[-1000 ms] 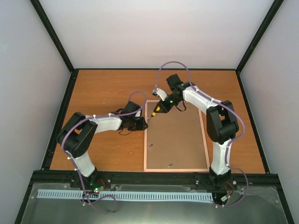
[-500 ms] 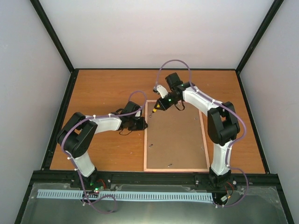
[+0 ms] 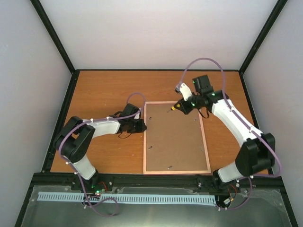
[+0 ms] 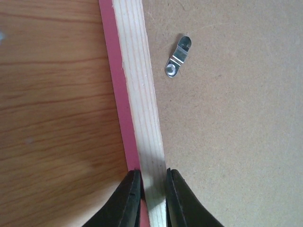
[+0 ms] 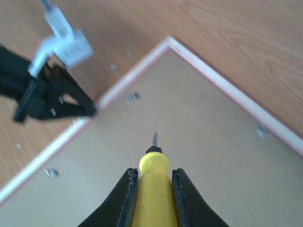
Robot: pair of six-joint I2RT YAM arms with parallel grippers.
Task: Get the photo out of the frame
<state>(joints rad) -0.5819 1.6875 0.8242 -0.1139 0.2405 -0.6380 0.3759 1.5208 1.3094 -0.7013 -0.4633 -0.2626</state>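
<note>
Now | left gripper (image 4: 154, 182) pinches frame (image 4: 135, 94) left edge | right gripper (image 5: 154, 176) clamps screwdriver (image 5: 154, 163) above backing board (image 3: 175, 139)

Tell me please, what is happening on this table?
The frame lies face down on the table, with its backing board up. The left gripper pinches the frame's left rail. The right gripper holds a screwdriver, whose tip points at the board near the far edge. A metal clip sits on the board beside the rail. The board is in place, so the photo is not visible.
</note>
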